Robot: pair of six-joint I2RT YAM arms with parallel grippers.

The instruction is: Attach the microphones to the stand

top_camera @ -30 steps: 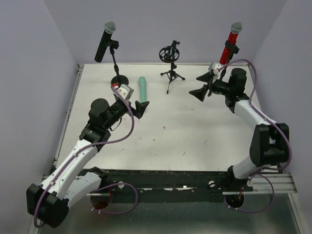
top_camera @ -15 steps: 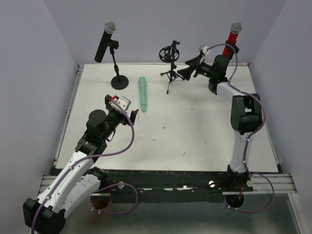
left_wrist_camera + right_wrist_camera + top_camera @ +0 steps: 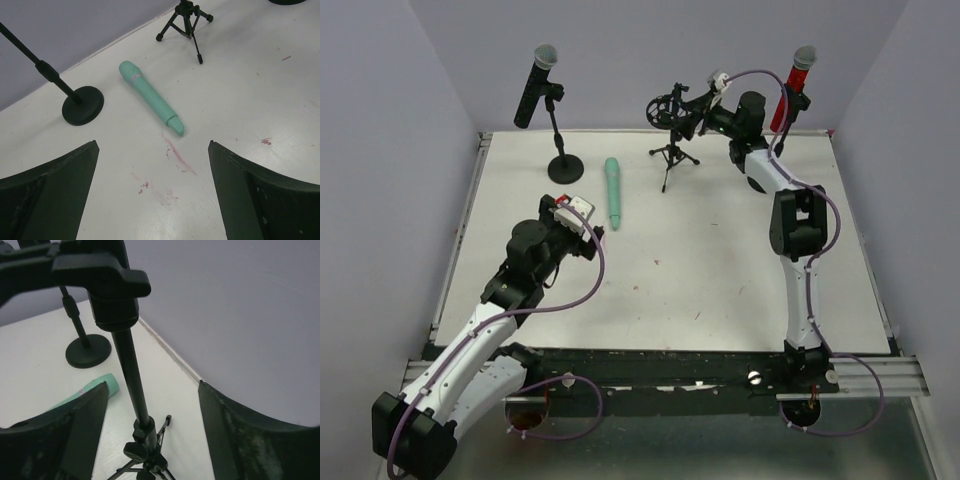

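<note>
The teal-green microphone [image 3: 612,192] lies flat on the white table, left of the centre tripod stand [image 3: 669,150]. The tripod stand carries an empty ring mount [image 3: 667,108]. The black microphone [image 3: 534,85] sits clipped on the left round-base stand [image 3: 565,168]. The red microphone [image 3: 789,92] sits clipped on the back right stand. My left gripper [image 3: 592,235] is open and empty, just short of the teal microphone's near end [image 3: 150,97]. My right gripper [image 3: 692,113] is open beside the ring mount; in the right wrist view the tripod's pole [image 3: 129,370] stands between its fingers [image 3: 80,425], untouched.
The purple back wall runs close behind the stands. The round base [image 3: 82,105] and the tripod's feet [image 3: 185,25] flank the teal microphone. Reddish scuff marks [image 3: 175,152] lie on the table under my left gripper. The right arm stretches far back along the table's right half.
My right gripper has swung from the red microphone's stand leftward to the tripod's ring mount. My left gripper has drawn back a little from the teal microphone's near end.
</note>
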